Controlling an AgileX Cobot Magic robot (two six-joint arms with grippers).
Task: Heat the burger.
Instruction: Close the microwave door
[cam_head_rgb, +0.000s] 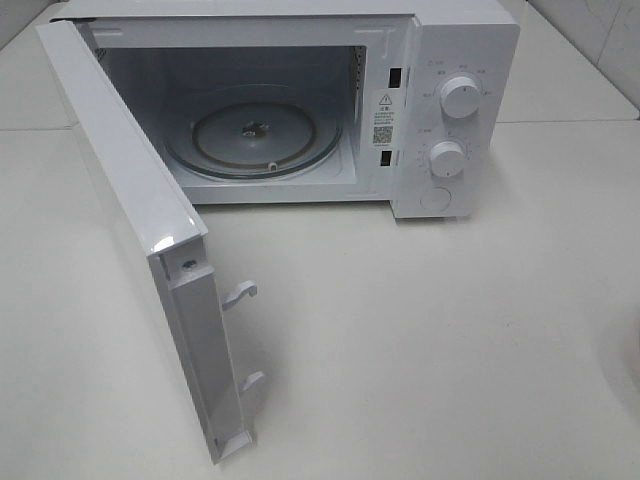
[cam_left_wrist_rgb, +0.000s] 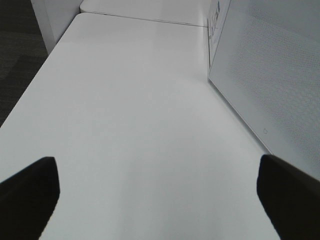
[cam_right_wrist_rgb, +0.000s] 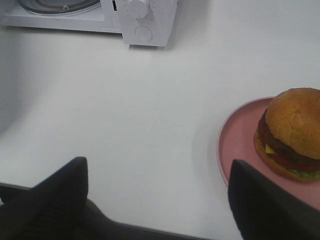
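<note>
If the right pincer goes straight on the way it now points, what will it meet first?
Probably only bare table. The right pincer stands open over it; the burger on its pink plate lies off to one side, and the microwave stands well beyond. Depth is unclear.

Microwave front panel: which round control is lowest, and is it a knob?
The flat round button at the panel's bottom. It sits flush, unlike the upper knob and the middle knob, which protrude with pointer ridges.

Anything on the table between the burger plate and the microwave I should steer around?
No. The right wrist view shows only bare white table between the pink plate, which holds the burger, and the microwave.
</note>
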